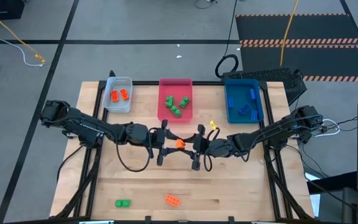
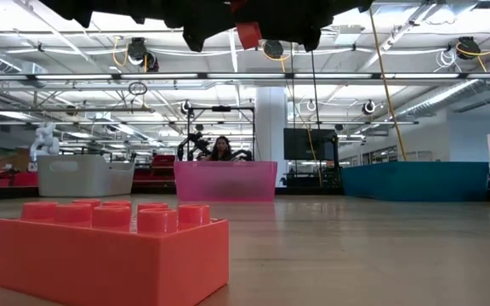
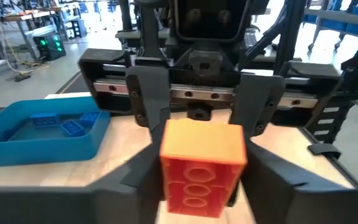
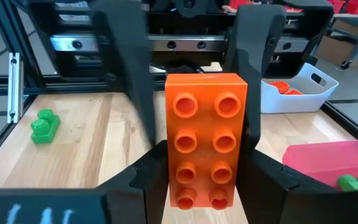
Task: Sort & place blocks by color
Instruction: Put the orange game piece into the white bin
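1. My left gripper (image 1: 162, 144) and right gripper (image 1: 196, 147) meet nose to nose over the middle of the tabletop, an orange block (image 1: 179, 144) between them, lifted clear of the wood.
2. Right wrist view: my right fingers (image 4: 263, 174) pinch the block's (image 4: 206, 137) long smooth sides. The left fingers (image 3: 151, 99) flank it too; probably closing on it, though I can't tell whether they touch yet.
3. Handling: light, rigid moulded plastic, not fragile. The sides are glossy and could slip, so I grip flat faces squarely, not the studs (studs twist out).
4. The remaining blocks: one green (image 1: 122, 203) and one orange (image 1: 172, 200) near the tabletop's front edge.
5. The sorted ones sit in the grey tray (image 1: 128, 81), pink tray (image 1: 174, 81) and blue tray (image 1: 232, 115) along the far edge.
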Controlling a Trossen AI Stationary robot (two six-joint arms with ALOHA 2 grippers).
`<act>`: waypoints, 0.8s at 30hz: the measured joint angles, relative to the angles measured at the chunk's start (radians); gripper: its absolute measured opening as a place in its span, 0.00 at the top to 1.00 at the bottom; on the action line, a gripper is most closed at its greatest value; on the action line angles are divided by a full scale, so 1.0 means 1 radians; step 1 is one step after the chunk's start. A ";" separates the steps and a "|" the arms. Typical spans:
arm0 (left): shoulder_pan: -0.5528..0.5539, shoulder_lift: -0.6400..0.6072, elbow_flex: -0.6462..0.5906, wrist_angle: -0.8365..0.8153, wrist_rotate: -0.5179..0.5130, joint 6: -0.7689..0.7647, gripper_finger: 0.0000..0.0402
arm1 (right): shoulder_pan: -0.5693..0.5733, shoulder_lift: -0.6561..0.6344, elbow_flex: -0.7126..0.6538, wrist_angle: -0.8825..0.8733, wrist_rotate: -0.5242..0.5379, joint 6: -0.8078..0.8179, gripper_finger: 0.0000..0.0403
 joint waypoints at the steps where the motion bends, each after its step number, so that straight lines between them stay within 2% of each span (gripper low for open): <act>1: 0.000 0.000 0.000 -0.003 0.000 0.004 0.59 | 0.000 0.000 0.000 0.000 -0.001 0.000 0.62; 3: 0.000 0.000 0.000 -0.008 0.003 0.009 0.67 | 0.000 0.000 0.000 -0.003 -0.003 0.003 0.62; 9: 0.000 0.000 0.000 -0.012 0.000 0.017 0.67 | 0.000 0.000 0.000 -0.003 -0.005 0.000 0.63; 17: 0.003 -0.045 -0.001 -0.079 -0.019 0.019 0.67 | 0.000 -0.001 0.000 -0.070 0.002 0.048 0.55; 20: 0.003 -0.094 -0.001 -0.144 -0.056 0.022 0.67 | 0.000 0.000 0.000 -0.090 0.004 0.052 0.54; 24: 0.004 -0.174 -0.001 -0.282 -0.160 0.031 0.67 | 0.000 0.000 0.000 -0.106 0.003 0.052 0.53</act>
